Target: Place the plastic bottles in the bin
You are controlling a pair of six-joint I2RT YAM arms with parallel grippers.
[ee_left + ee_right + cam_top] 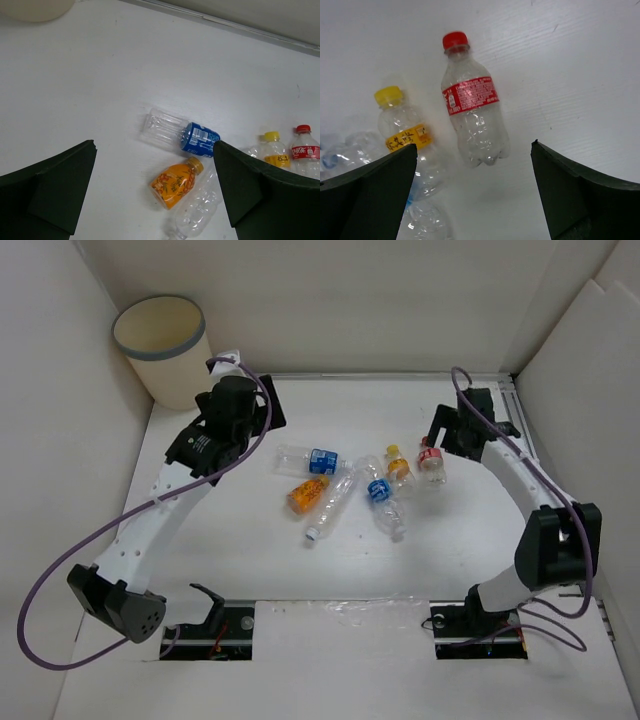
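bright caps and labels on a white table (260, 575)
the bin (178, 375) is cream with a grey rim band. one clear bottle (170, 132) has a blue label with white print; the orange bottle (175, 184) shows a darker pattern and an amber cap; the yellow-capped bottle (405, 137) has a yellow label with black writing, the red-capped bottle (472, 117) a red label with white lettering. left arm (165, 515) and right arm (520, 475) are white with black joints and purple cables (60, 565).
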